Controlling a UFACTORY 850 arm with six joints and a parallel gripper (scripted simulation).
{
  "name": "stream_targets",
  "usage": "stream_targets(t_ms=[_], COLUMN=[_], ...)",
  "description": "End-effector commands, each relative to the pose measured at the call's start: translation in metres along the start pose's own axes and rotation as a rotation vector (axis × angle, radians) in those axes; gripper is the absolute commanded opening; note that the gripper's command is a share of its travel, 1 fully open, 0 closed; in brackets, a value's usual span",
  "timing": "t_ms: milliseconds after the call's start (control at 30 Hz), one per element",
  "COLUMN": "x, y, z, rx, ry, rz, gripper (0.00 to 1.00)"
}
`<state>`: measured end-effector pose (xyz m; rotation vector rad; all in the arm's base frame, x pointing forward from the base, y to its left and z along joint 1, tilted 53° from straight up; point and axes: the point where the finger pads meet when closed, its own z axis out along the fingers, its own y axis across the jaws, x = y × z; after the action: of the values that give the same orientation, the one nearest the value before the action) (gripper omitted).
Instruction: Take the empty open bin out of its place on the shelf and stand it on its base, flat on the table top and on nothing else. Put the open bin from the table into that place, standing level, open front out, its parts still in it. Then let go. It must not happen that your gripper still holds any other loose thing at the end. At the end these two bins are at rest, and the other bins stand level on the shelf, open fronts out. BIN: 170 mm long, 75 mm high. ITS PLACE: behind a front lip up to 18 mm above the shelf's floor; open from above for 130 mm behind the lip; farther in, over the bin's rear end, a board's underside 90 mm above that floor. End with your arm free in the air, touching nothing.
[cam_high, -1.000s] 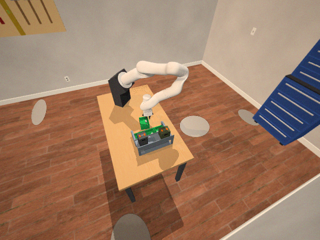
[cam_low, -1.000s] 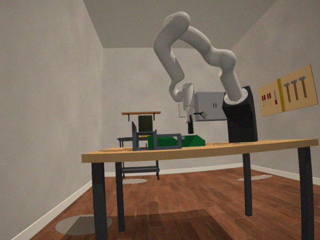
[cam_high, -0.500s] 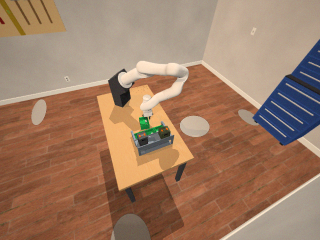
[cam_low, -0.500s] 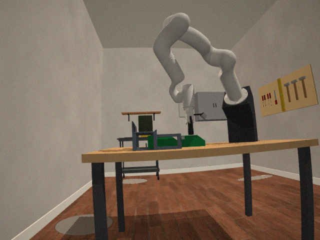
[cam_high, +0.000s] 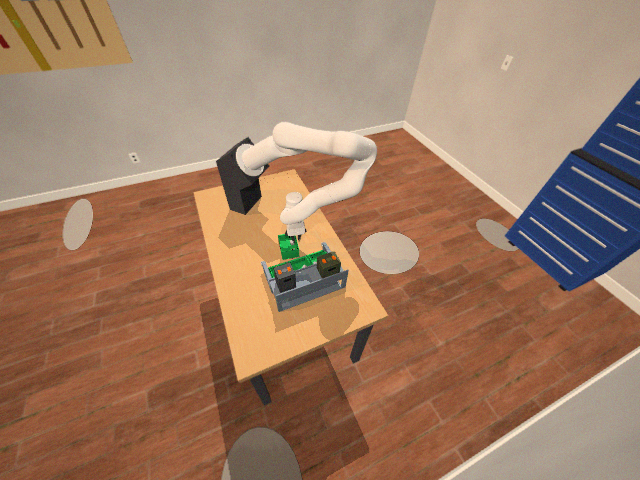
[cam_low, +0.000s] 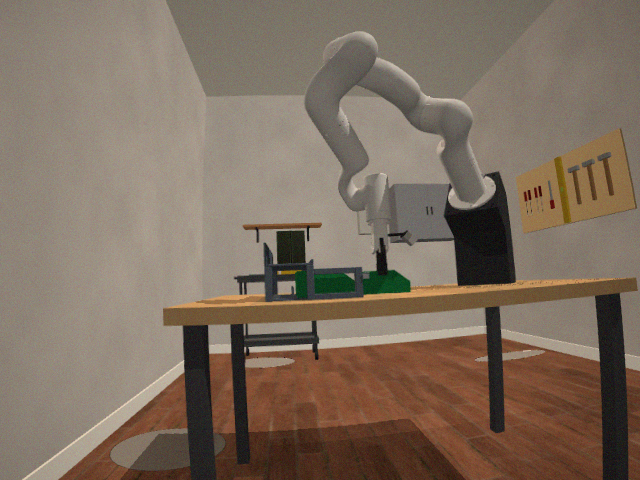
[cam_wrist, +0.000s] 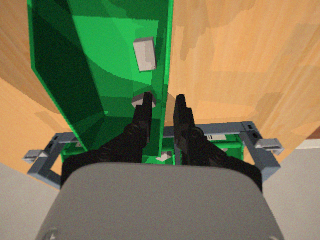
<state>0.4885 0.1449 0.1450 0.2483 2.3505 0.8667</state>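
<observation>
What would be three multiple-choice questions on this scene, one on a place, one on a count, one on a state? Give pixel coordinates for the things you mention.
1. Where is the loose green bin (cam_high: 288, 248) (cam_low: 393, 285) (cam_wrist: 100, 45)?
A. On the floor
B. On the table (cam_high: 232, 320) (cam_low: 413, 301) (cam_wrist: 225, 60)
C. On the pegboard

2. How many grey parts (cam_wrist: 145, 54) does the wrist view show in it?
A. Two
B. Five
C. None

3. How are the gripper's (cam_high: 293, 237) (cam_low: 382, 272) (cam_wrist: 164, 97) fingers?
A. Shut against each other
B. Around a hammer
C. Apart, astride the bin's side wall

1 B: the exterior view shows it at table height.
2 A: one lies further out, one beside a fingertip.
3 C: the wrist view shows one finger over each side.
</observation>
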Motion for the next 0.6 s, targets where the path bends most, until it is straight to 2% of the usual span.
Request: stream_targets(t_ms=[0, 567], x=[0.0, 0.0], y=[0.0, 0.0], z=[0.004, 0.017], rx=[0.0, 0.0], ry=[0.0, 0.0], rz=[0.0, 0.0], gripper=[0.26, 0.26])
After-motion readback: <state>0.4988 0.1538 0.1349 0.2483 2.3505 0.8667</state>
